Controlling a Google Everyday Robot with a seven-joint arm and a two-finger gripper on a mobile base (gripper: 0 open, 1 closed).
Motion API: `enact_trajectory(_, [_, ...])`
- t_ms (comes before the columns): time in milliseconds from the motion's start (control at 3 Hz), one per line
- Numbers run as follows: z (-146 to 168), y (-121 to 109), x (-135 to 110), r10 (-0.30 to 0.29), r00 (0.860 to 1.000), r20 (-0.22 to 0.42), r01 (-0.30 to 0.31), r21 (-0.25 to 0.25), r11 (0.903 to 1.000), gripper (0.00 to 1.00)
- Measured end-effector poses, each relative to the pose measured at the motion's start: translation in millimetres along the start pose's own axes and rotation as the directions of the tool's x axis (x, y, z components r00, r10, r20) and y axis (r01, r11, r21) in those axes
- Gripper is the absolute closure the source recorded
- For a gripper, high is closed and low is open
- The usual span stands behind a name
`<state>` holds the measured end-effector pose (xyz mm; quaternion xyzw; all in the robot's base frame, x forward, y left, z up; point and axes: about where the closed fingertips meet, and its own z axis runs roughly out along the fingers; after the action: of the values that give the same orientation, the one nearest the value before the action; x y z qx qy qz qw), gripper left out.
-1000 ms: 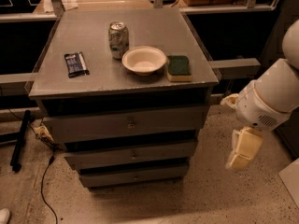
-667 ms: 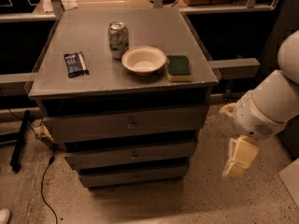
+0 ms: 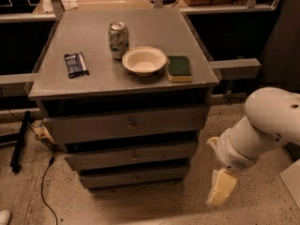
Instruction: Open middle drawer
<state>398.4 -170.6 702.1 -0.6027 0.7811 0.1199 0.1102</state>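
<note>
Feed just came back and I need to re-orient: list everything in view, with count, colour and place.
cabinet top: one, grey, bears four small things
can: one, green and white, upright, rear centre
bowl: one, cream, front right of the can
sponge: one, green over yellow, right of the bowl
packet: one, dark, left side
top drawer: one, grey, tallest front
middle drawer: one, grey, between the other two
bottom drawer: one, grey, lowest
cable: one, black, floor at left
arm: one, white, right of the cabinet
claw: one, pale yellow, low, right of the drawers
</note>
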Motion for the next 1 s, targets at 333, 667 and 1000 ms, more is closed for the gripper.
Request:
enact_trajectory(333, [1, 0, 0, 0.0, 1.0, 0.001, 0.0, -0.001, 1.0, 0.0])
enact_trajectory(667, [13, 12, 7, 0.008, 1.0, -0.017, -0.009, -0.02, 0.9998, 0.0])
enact_trajectory(1000, [39, 15, 7, 0.02, 1.0, 0.004, -0.02, -0.024, 0.9995, 0.0])
